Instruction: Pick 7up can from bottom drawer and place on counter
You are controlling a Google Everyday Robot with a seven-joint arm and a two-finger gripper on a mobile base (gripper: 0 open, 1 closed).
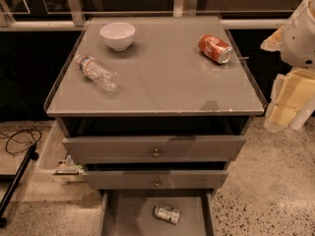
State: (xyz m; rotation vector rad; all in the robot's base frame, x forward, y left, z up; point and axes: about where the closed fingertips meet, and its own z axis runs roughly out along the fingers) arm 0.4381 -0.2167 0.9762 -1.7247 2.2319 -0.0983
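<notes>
7up can (167,214): one, silvery with green markings, lying on its side on the floor of the bottom drawer (123,215), a little right of centre. Not held, nothing touching it.

Bottom drawer: pulled out; the two drawers above it overhang its rear part.

Counter (162,90): already carries a white bowl (117,35) at back left, a clear water bottle (97,73) on its side at left, and a red-orange can (215,48) on its side at back right. The centre and front are bare.

Gripper (288,107): at the right edge of the view, beside the counter's right side and well apart from the can. You cannot tell whether the claw is open or closed.

Step in hand, as you should judge it: the approach, with the pick not yet begun.

Next move calls for: bringing the arm down and left in front of the cabinet, then reaching low into the drawer clear of the middle drawer's front (156,180). Because the can lies flat, you should close across its round body rather than along its length.
</notes>
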